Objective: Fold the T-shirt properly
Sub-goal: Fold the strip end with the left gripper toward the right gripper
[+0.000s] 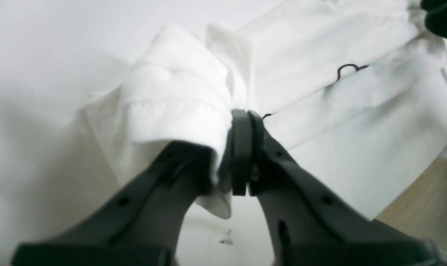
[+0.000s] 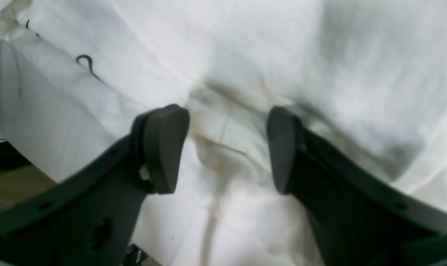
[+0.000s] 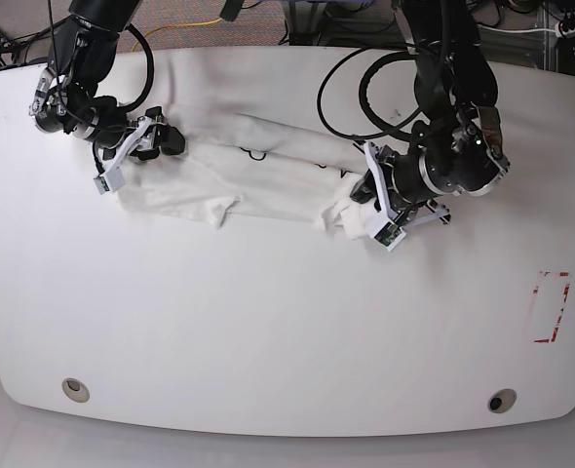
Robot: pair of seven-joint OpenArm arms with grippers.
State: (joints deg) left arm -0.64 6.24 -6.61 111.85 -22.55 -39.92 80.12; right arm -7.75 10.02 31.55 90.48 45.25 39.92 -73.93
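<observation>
The white T-shirt (image 3: 268,175) lies crumpled lengthwise across the far half of the table, with black cloud outlines showing. My left gripper (image 3: 364,200) is at its right end. In the left wrist view the left gripper (image 1: 247,147) has its pads pressed together on a bunched fold of the shirt (image 1: 171,92). My right gripper (image 3: 156,141) is at the shirt's left end. In the right wrist view the right gripper (image 2: 227,147) is open, its pads wide apart just above a wrinkled ridge of the shirt (image 2: 245,55). The coloured print is hidden.
The white table (image 3: 268,322) has a red marked rectangle (image 3: 551,307) at the right and two round holes (image 3: 73,388) (image 3: 502,400) near the front edge. Cables (image 3: 365,88) loop from the left arm over the back of the table.
</observation>
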